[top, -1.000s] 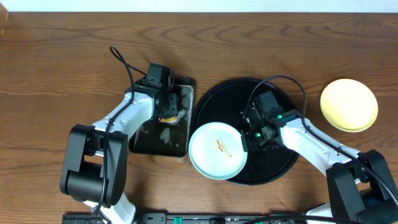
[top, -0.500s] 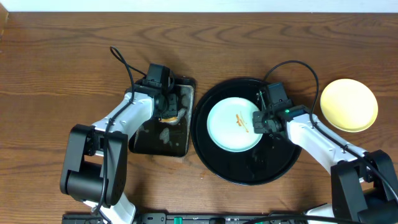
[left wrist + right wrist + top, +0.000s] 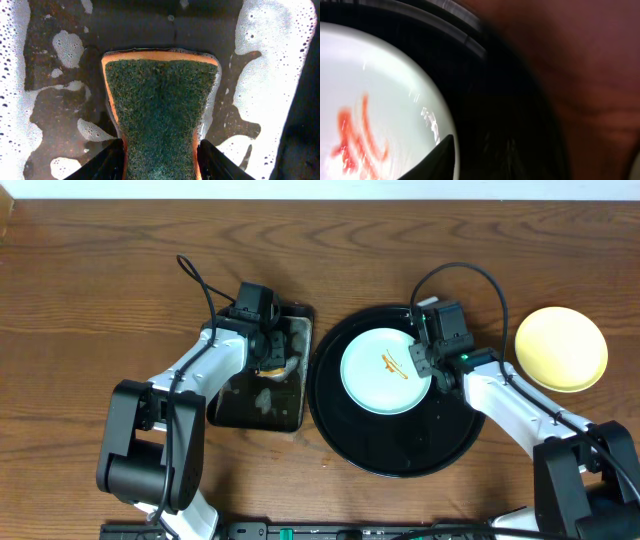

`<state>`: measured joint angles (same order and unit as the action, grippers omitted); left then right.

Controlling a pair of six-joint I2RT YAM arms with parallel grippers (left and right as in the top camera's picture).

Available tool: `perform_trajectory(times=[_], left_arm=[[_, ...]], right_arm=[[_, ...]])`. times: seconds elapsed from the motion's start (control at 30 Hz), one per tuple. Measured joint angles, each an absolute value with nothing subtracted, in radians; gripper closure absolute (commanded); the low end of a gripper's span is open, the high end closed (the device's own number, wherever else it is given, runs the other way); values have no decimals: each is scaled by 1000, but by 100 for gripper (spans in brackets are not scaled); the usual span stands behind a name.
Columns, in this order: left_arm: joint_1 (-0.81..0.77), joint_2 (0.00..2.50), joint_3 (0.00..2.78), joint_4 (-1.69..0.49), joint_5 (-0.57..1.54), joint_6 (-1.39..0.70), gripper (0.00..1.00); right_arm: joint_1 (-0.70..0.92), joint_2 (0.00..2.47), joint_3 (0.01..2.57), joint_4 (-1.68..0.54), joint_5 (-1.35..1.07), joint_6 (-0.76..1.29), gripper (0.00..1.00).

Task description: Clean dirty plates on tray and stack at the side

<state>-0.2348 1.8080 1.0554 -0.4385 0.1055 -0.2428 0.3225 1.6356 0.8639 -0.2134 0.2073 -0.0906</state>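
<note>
A pale mint-blue plate [image 3: 380,372] with an orange-brown sauce squiggle [image 3: 392,367] lies in the upper middle of the round black tray [image 3: 420,448]. My right gripper [image 3: 424,361] is opening at the plate's right rim. In the right wrist view one finger [image 3: 450,145] lies over the plate's edge [image 3: 385,75] and the other is hidden. A clean pale yellow plate [image 3: 560,348] sits on the table to the right of the tray. A second mint-blue plate is not in view. My left gripper [image 3: 271,350] [image 3: 160,152] is shut on an orange sponge with a green scouring face [image 3: 160,90].
The rectangular black pan [image 3: 255,408] with soapy foam [image 3: 272,75] stands left of the tray, close to its rim. The left arm reaches over it from the lower left. The tray rim [image 3: 465,35] shows above the plate in the right wrist view, with brown table beyond.
My right gripper carried the mint-blue plate from the tray's lower-left rim up and to the right, into the tray's upper middle. The left arm and sponge have not moved.
</note>
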Motion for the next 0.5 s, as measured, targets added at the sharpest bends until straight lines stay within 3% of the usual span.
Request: perform_trajectory(times=[0.13, 0.5], left_arm=[[-235, 1808, 1055, -439, 105, -243, 51], [-235, 1808, 1055, -439, 106, -243, 51]], right_arm=[[325, 1635, 865, -195, 191, -109, 61], [431, 1563, 867, -337, -303, -224, 49]])
